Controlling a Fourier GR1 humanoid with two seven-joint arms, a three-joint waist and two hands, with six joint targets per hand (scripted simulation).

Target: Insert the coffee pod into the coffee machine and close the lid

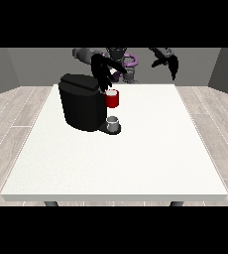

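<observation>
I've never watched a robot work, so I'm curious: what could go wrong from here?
The hand at the view's left hangs right over the red thing at the machine and beside the coffee machine; a small misjudgement might knock either. A grey thing sits at the machine's base, where it could be nudged off its spot.

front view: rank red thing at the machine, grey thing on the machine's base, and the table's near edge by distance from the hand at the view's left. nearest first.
From the hand at the view's left:
1. Red thing at the machine, just below the hand, at the coffee machine's front.
2. Grey thing, lower, on the machine's base; can't confirm it's the pod.
3. Table's near edge, far toward the camera.
</observation>
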